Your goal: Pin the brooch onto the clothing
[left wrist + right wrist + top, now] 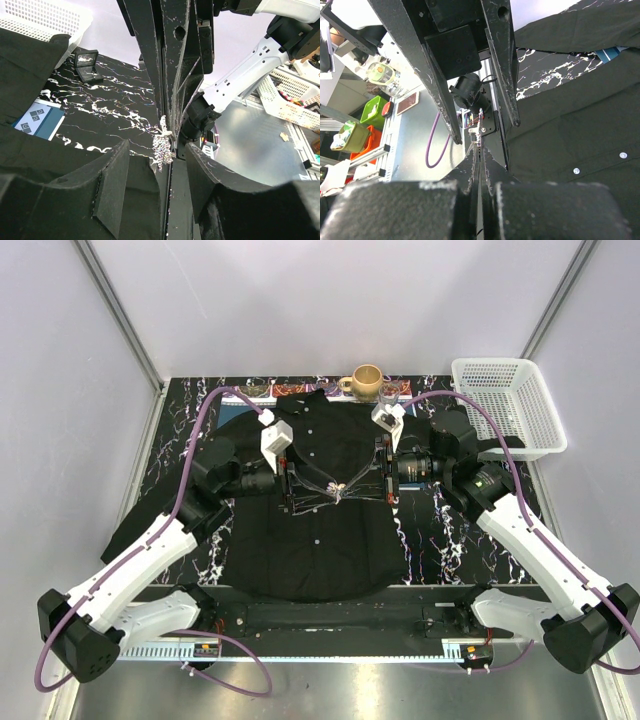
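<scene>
The black shirt (320,550) lies spread on the marbled table, its white buttons running down the front. The tiny silvery brooch (340,492) hangs over the middle of the shirt front. My right gripper (352,490) is shut on it; in the right wrist view its fingers (480,147) are pressed together with the brooch (480,131) at their tips. My left gripper (318,490) is open, and its two fingers straddle the right gripper's tips. In the left wrist view the brooch (162,145) dangles just beyond my open left gripper (159,160). The shirt also shows in the right wrist view (580,125).
A tan mug (366,380) stands at the table's back edge behind the collar. A white basket (505,405) sits at the back right. A small open black box (87,65) and a blue-and-white card (42,117) lie on the table beside the shirt.
</scene>
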### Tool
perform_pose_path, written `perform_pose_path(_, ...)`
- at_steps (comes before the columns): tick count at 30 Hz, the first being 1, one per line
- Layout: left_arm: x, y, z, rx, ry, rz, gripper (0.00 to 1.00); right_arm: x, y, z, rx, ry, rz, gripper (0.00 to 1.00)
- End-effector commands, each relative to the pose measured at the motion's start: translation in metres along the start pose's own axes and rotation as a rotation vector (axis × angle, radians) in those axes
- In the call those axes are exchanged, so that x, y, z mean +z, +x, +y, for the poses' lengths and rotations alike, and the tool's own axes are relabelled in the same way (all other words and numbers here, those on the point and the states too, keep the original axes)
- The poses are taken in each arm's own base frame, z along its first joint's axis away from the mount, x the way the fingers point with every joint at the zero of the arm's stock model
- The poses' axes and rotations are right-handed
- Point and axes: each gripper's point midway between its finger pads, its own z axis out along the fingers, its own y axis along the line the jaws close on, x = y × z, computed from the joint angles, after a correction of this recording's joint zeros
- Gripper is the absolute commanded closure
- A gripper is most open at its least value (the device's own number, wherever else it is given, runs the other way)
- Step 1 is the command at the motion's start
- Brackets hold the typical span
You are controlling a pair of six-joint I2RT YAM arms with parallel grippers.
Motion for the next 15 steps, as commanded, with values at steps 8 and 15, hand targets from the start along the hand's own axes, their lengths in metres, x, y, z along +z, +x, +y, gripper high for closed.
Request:
perform_pose_path(8,0.005,-0.021,0.004,0.037,-0.039,-0.044,0.56,0.001,-0.021,0.014,-0.085,-0.018,-0.048,1.0)
perform_pose_path(15,0.005,-0.019,0.007,0.04,-0.051,-0.033,0.65,0.0,-0.021,0.016,-0.091,-0.026,-0.048,1.0)
